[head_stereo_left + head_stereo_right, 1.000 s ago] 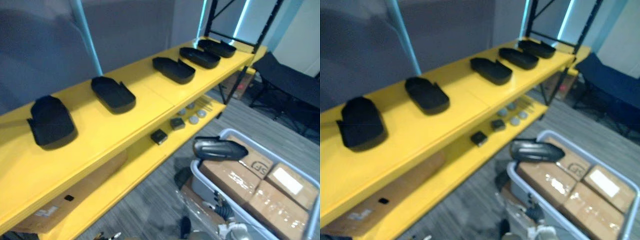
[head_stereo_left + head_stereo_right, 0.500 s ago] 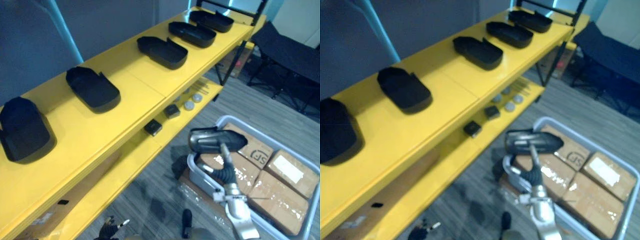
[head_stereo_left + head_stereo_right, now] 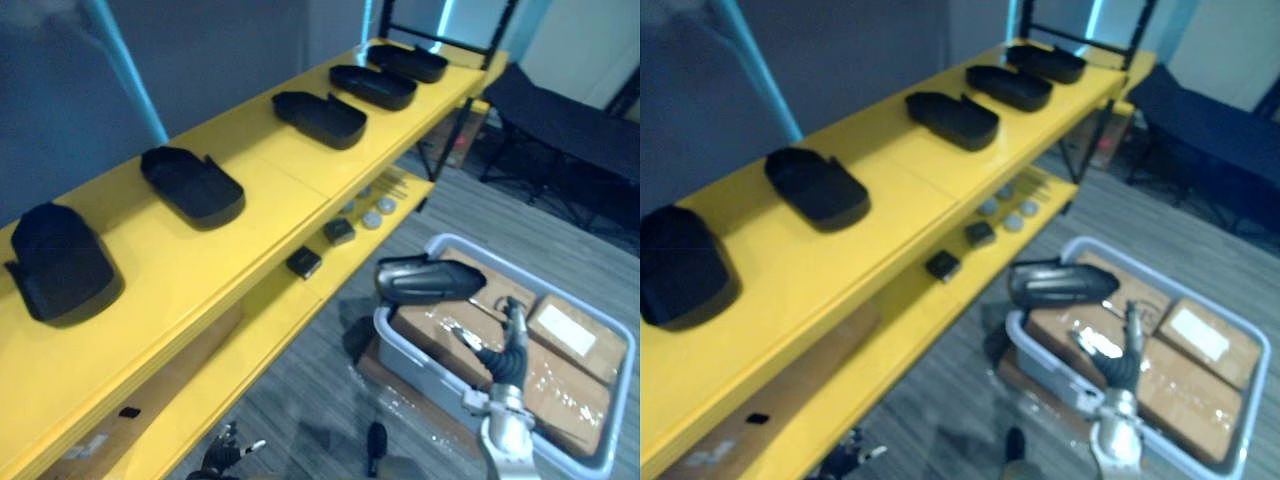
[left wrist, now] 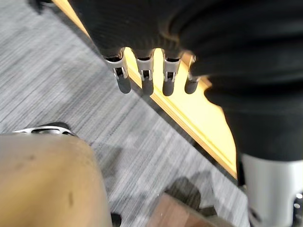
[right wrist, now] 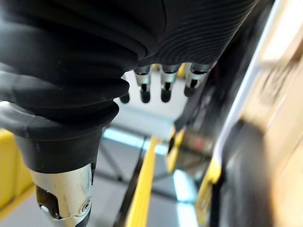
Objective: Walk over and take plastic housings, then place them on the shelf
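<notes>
Obs.: a dark grey, glossy, elongated plastic housing (image 3: 428, 280) is lying on the near corner of a pale grey plastic tote (image 3: 420, 362), on top of the taped brown cardboard boxes (image 3: 555, 350) packed inside. No hand is holding it.

Right hand (image 3: 506, 342) is hovering over the boxes, near the housing and apart from it. Its fingers (image 5: 163, 89) are showing straight and loose in the wrist view, with nothing between them. Left hand (image 4: 144, 75) is hanging with fingers relaxed and empty over the grey carpet, beside the yellow shelf's edge.

Five black housings are sitting in a row on the yellow shelf top (image 3: 265, 235), the nearest (image 3: 62, 262) at its near end.

Risks, as judged:
- The housing is perching at the tote's corner. A sideways touch from the fingers is likely to push it over the rim onto the floor.
- The shell is looking smooth and curved, so a shallow grip may be slipping during the walk.
- The forearm is crossing above the tote and could catch the rim on lifting.
- Free gaps on the shelf lie between placed housings, so a careless set-down could be nudging a neighbour.
</notes>
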### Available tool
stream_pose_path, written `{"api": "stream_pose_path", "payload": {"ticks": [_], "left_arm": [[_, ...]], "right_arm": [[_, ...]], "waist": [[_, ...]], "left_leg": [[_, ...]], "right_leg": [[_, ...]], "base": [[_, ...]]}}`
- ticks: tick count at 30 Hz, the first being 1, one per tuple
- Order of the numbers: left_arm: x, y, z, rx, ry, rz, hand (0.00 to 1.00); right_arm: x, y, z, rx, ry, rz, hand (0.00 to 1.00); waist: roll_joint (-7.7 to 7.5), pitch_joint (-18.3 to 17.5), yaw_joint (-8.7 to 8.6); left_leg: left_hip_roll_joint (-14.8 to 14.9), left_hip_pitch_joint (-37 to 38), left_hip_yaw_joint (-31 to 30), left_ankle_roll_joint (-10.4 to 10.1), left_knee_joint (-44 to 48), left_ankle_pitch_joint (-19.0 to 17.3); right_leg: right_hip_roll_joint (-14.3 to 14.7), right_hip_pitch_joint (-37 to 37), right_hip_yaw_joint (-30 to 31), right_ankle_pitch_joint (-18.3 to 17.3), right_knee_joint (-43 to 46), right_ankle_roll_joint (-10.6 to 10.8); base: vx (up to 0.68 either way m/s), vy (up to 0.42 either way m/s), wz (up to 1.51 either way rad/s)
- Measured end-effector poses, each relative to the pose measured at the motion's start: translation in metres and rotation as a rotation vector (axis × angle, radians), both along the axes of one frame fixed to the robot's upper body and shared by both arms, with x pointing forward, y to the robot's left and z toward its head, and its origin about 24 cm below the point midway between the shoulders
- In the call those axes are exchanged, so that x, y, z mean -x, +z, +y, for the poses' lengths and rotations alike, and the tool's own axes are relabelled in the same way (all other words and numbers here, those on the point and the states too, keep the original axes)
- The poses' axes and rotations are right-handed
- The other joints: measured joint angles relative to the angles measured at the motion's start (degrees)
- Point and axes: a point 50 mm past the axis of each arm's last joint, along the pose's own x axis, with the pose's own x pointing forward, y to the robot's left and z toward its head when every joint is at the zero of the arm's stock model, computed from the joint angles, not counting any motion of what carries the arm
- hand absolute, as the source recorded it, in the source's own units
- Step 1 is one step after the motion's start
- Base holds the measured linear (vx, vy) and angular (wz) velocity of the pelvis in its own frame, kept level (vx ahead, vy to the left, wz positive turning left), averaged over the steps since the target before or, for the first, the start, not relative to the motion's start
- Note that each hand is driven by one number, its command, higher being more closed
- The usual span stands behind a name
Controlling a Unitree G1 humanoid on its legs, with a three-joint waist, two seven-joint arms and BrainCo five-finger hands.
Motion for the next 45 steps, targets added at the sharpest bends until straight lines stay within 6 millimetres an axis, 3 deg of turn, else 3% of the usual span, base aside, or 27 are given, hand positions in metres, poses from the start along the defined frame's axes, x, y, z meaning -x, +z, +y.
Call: {"api": "stream_pose_path", "payload": {"ticks": [1, 3, 4, 5, 6, 7, 8, 10, 13, 18, 26, 30, 34, 39, 45], "left_arm": [[-0.003, 0.003, 0.006, -0.009, 0.016, -0.012, 0.0], [-0.005, 0.003, 0.005, 0.011, 0.07, -0.024, 0.0], [-0.002, 0.004, 0.01, -0.002, 0.077, -0.023, 0.0], [0.002, 0.004, 0.013, -0.01, 0.082, -0.013, 0.0], [0.007, 0.003, 0.018, -0.021, 0.095, 0.008, 0.0], [0.009, 0.001, 0.013, -0.004, 0.098, 0.022, 0.0], [0.01, 0.0, 0.01, 0.004, 0.099, 0.028, 0.0], [0.016, -0.002, 0.014, 0.001, 0.136, 0.06, 0.0], [0.024, -0.007, 0.007, 0.015, 0.167, 0.102, 0.0], [0.034, -0.01, 0.005, 0.013, 0.218, 0.125, 0.0], [0.03, -0.008, -0.002, 0.036, 0.196, 0.059, 0.0], [0.008, 0.001, 0.002, 0.012, 0.14, -0.037, 0.0], [-0.033, 0.019, 0.005, -0.037, 0.002, -0.185, 0.0], [-0.064, 0.04, -0.003, -0.021, -0.05, -0.354, 0.0], [-0.077, 0.053, -0.004, 0.012, -0.056, -0.443, 0.0]], "right_arm": [[-0.001, -0.001, 0.004, -0.029, 0.005, -0.009, 0.0], [-0.001, -0.006, 0.011, -0.053, 0.022, -0.002, 0.0], [-0.001, -0.009, 0.02, -0.067, 0.045, 0.004, 0.0], [-0.002, -0.011, 0.025, -0.075, 0.058, 0.004, 0.0], [-0.004, -0.011, 0.034, -0.077, 0.083, 0.0, 0.0], [-0.01, -0.008, 0.042, -0.076, 0.101, -0.019, 0.0], [-0.013, -0.006, 0.045, -0.08, 0.111, -0.029, 0.0], [-0.023, -0.001, 0.052, -0.083, 0.136, -0.058, 0.0], [-0.027, 0.001, 0.05, -0.074, 0.157, -0.058, 0.0], [-0.03, 0.001, 0.059, -0.066, 0.23, -0.052, 0.0], [-0.051, 0.008, 0.057, 0.09, 0.235, -0.014, 0.0], [-0.083, 0.04, 0.036, 0.176, 0.08, -0.135, 0.0], [-0.118, 0.082, 0.013, 0.259, -0.109, -0.219, 0.0], [-0.132, 0.113, -0.009, 0.307, -0.271, -0.276, 0.0], [-0.147, 0.15, -0.021, 0.459, -0.211, -0.33, 0.0]], "waist": [[0.34, -0.4, 0.06], [1.96, 0.3, -0.04], [1.5, 0.2, 0.07], [0.5, -0.4, 0.27], [-0.49, -1.3, 1.53], [-0.54, -2.0, 2.4], [-0.9, -2.3, 2.91], [-1.35, -2.5, 4.34], [-0.03, -2.0, 4.49], [-0.11, -1.7, 4.82], [1.43, 1.8, 5.05], [0.27, 5.6, 6.32], [-1.03, 10.1, 7.08], [-0.91, 11.9, 7.95], [-0.74, 15.2, 8.11]], "left_leg": [[1.1, -1.8, 1.2, 0.7, 0.9, -0.4], [4.0, -2.8, 1.6, 0.5, 2.3, -0.2], [4.5, -3.1, 0.8, 0.0, 3.5, -0.5], [4.0, -3.4, 0.6, -0.4, 4.3, -0.7], [4.1, -4.2, 0.7, -0.5, 4.4, -0.7], [4.7, -5.7, 0.9, -1.0, 4.3, -0.2], [4.5, -6.3, 1.1, -1.0, 4.3, 0.0], [4.6, -8.1, 2.9, -1.1, 5.1, 0.2], [4.7, -8.1, 3.7, -1.3, 5.3, 0.3], [5.2, -7.6, 4.0, -1.6, 5.2, 0.5], [4.6, -7.7, 1.8, -1.6, 6.4, 0.4], [2.9, -12.0, -3.2, -0.9, 7.6, -0.1], [2.4, -18.1, -4.2, 0.2, 12.2, -0.8], [1.3, -22.1, -6.0, 0.9, 14.1, -1.3], [0.9, -27.0, -7.4, 2.1, 19.4, -3.1]], "right_leg": [[-0.6, -2.2, -0.1, -2.9, 1.3, -0.3], [-1.9, -9.5, -5.0, -11.0, 23.5, -6.8], [-4.1, -10.1, -7.3, -12.4, 32.7, -6.6], [-4.5, -9.5, -7.5, -12.5, 32.5, -5.3], [-3.5, -8.3, -8.3, -12.6, 28.2, -4.3], [-1.8, -5.7, -9.0, -10.9, 19.5, -1.8], [-1.3, -4.4, -9.1, -9.8, 14.7, -0.8], [0.5, -0.2, -9.2, -2.6, -0.4, -0.6], [0.7, -0.5, -8.5, -2.1, -0.4, -0.9], [1.1, -0.5, -8.3, -2.2, -1.0, -1.3], [1.1, -0.2, -8.2, -2.0, -1.0, -1.3], [0.1, -4.3, -7.3, -2.2, -1.0, -1.2], [-0.8, -8.1, -7.7, 1.9, -0.4, -1.6], [-1.8, -10.6, -7.8, 3.0, -0.4, -1.1], [-2.4, -12.8, -7.7, 4.3, -0.4, -1.0]], "base": [[-0.16, -0.004, -0.52], [0.12, 0.056, -0.16], [0.28, 0.079, 0.14], [0.22, -0.025, 0.0], [0.13, -0.061, -0.21], [0.11, -0.081, -0.29], [0.07, -0.049, -0.3], [0.03, -0.033, -0.39], [-0.03, -0.026, -0.17], [-0.02, -0.034, -0.06], [0.0, -0.005, -0.01], [-0.09, 0.012, -0.14], [-0.06, 0.012, 0.05], [-0.02, 0.012, 0.08], [-0.06, 0.046, 0.04]]}}
